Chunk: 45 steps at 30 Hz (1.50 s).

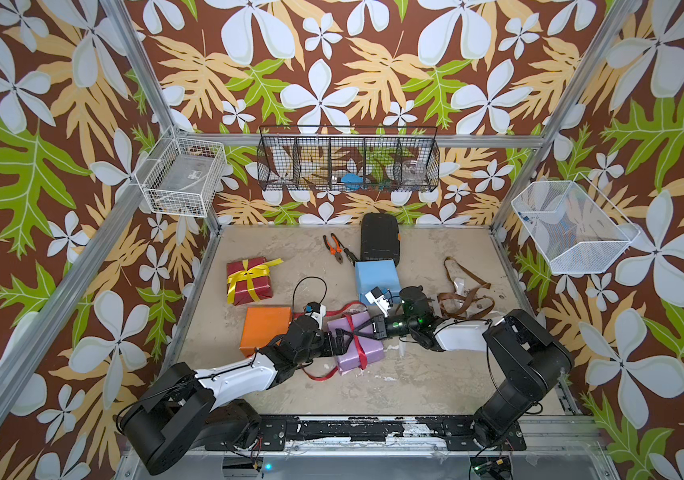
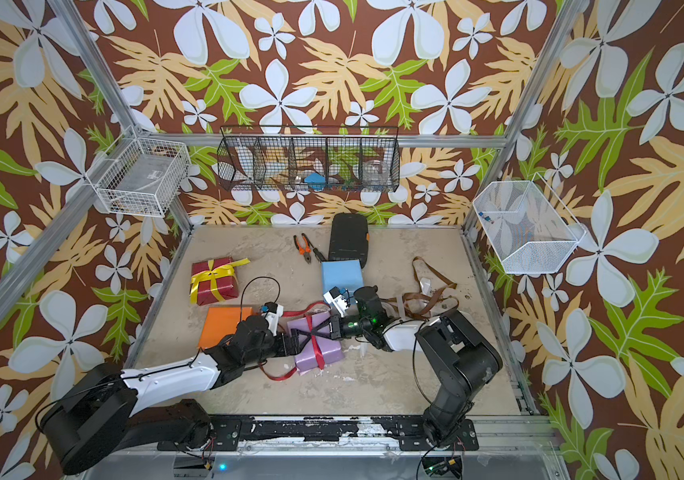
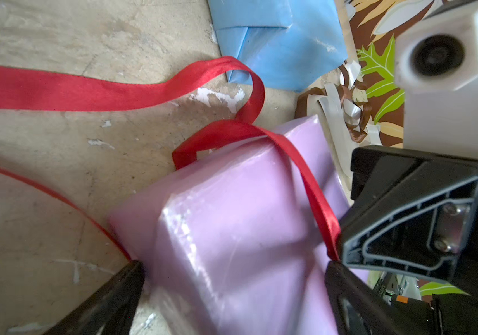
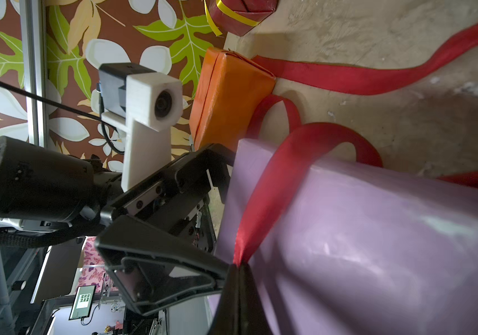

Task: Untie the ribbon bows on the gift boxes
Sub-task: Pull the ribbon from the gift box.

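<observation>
Right wrist view: the right gripper (image 4: pixel 239 266) is pinched closed on the red ribbon (image 4: pixel 272 179) atop the lilac box (image 4: pixel 377 246). The left gripper (image 3: pixel 232 275), jaws spread wide, straddles that box, which sits near the middle of the desk (image 1: pixel 415 374), toward its front edge, near the orange box (image 1: pixel 265 330).

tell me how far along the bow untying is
Done: the orange box and light blue box are bare, with a brown ribbon and white ribbon loose on the table. In hand: the right gripper pinches the red ribbon atop the lilac box, which the open left gripper straddles; its tails trail loose, yet it crosses the box. Left: the yellow bow on the dark red box is tied.
</observation>
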Each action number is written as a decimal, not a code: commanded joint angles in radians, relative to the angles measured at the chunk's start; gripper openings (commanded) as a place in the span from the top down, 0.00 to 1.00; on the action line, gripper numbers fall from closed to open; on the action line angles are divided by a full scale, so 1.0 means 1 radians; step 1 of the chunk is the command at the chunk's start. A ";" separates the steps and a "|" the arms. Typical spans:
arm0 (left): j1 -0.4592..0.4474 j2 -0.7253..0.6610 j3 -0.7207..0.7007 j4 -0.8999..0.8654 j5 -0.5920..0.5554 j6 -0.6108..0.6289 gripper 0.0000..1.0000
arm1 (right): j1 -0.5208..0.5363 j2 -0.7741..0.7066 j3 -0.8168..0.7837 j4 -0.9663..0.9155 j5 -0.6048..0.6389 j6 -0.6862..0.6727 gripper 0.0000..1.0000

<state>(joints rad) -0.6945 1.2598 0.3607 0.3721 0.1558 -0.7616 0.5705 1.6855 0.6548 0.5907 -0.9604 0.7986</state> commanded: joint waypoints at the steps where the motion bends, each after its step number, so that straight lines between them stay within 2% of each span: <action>1: 0.002 0.039 -0.005 0.079 0.031 -0.012 0.00 | 0.002 -0.025 0.011 0.009 -0.018 -0.012 1.00; 7: 0.001 0.152 0.000 0.102 0.041 -0.013 0.00 | 0.001 -0.101 0.056 -0.015 -0.034 0.004 1.00; 11: 0.000 0.178 0.001 0.112 0.041 -0.016 0.00 | 0.001 -0.139 0.089 -0.067 -0.032 -0.012 1.00; 27: 0.001 0.167 0.034 0.023 0.028 0.019 0.00 | 0.001 -0.228 0.177 -0.093 -0.031 0.019 1.00; 45: 0.001 0.208 0.058 -0.001 0.034 0.041 0.00 | -0.015 -0.300 0.444 -0.287 0.038 -0.050 1.00</action>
<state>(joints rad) -0.6945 1.4590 0.4263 0.5030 0.1944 -0.7574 0.5564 1.3972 1.0603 0.2440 -0.9321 0.7742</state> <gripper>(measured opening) 0.996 0.050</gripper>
